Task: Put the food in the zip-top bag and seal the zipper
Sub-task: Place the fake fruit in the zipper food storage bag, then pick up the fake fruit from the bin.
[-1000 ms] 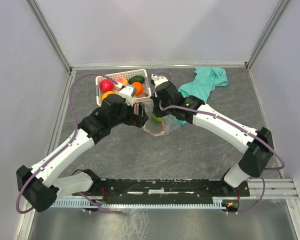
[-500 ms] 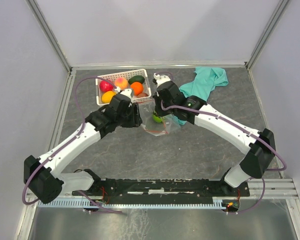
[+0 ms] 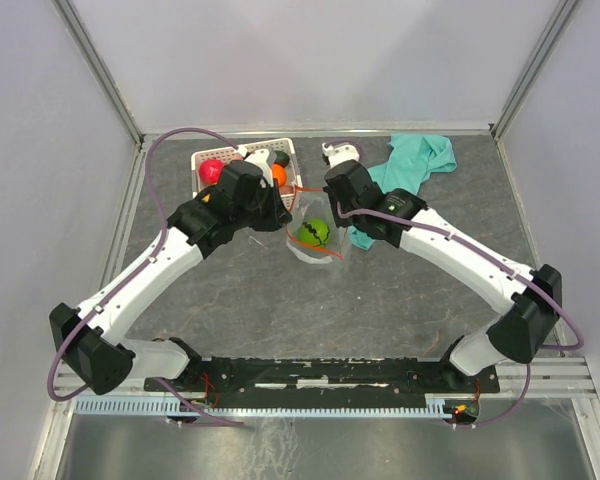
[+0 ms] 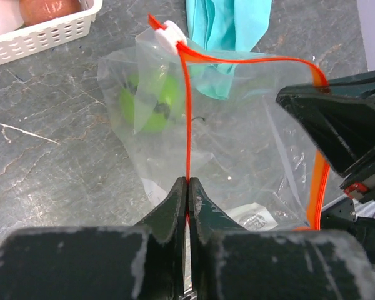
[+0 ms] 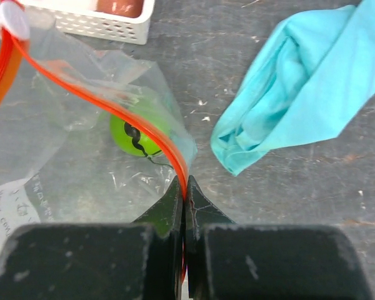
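Holding the bag (image 4: 237,150) open beside the basket (image 4: 44,39), your left tool (image 4: 187,184) and right tool (image 5: 184,185) each pinch the zipper (image 4: 187,112). One green fruit (image 3: 313,232) lies inside. The other fruit (image 3: 212,170) waits in the basket, and sealing is not yet done.

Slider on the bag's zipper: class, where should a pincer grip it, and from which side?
Probably pinch the white slider across its flat faces, astride the zipper, coming from above: it sits proud at the strip's end by the basket, with the bag below. Both the left pincer and right pincer are shut on the zipper.
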